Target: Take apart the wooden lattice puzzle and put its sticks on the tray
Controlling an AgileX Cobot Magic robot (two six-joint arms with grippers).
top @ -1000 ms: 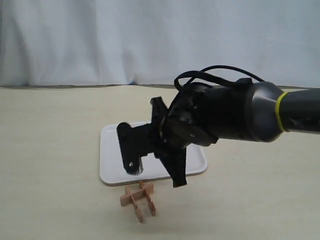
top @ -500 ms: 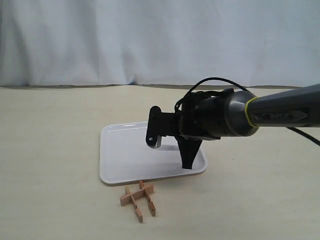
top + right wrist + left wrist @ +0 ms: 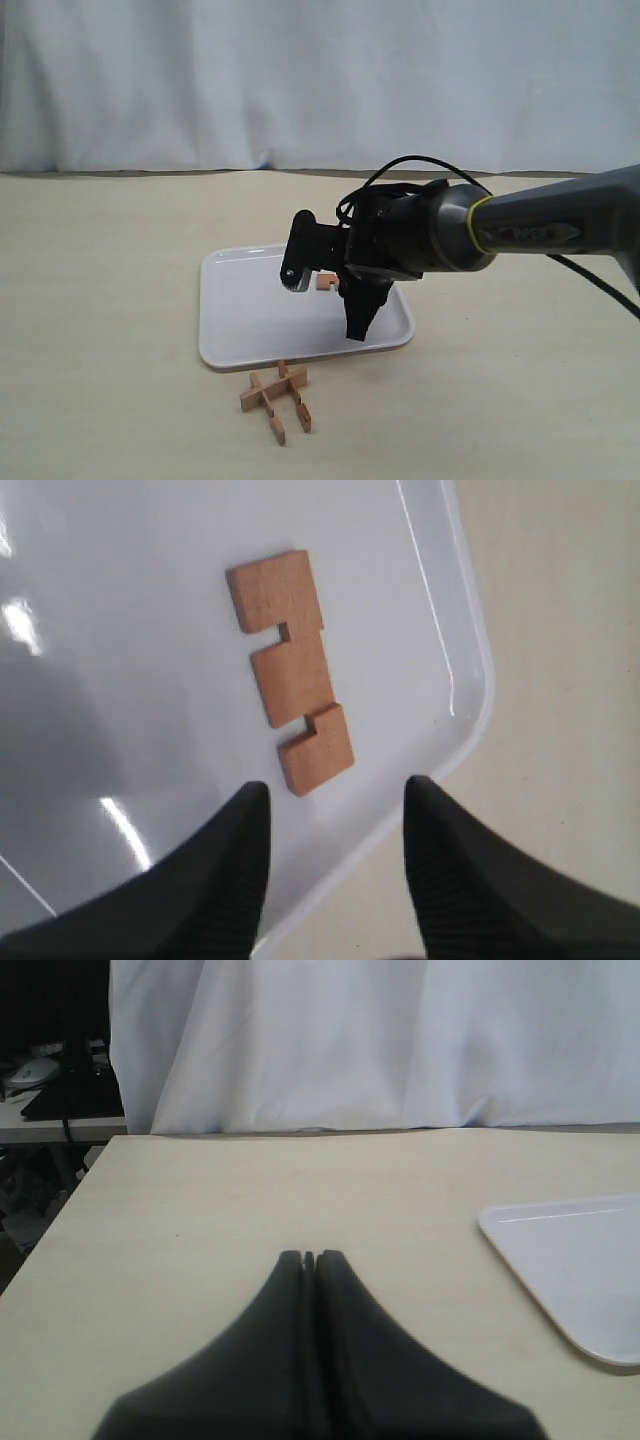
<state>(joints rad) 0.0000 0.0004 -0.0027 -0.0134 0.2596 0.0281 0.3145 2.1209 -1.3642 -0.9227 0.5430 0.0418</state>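
The wooden lattice puzzle (image 3: 276,396) lies on the table just in front of the tray's near edge, untouched by either gripper. The white tray (image 3: 240,330) holds one notched stick (image 3: 324,282), which lies flat near a tray corner (image 3: 290,670). My right gripper (image 3: 322,307) hangs open over the tray's right part, its two fingertips (image 3: 335,790) apart just above the stick's end, holding nothing. My left gripper (image 3: 310,1257) is shut and empty over bare table, away from the tray (image 3: 570,1280); the exterior view does not show it.
A white curtain (image 3: 320,80) hangs behind the table. The tray's rim (image 3: 470,650) runs close under the right gripper. At the far side of the left wrist view, the table's edge (image 3: 60,1210) meets dark clutter.
My right arm pulled back from above the puzzle to over the tray's right part and dropped lower. A stick now shows lying on the tray under the open gripper.
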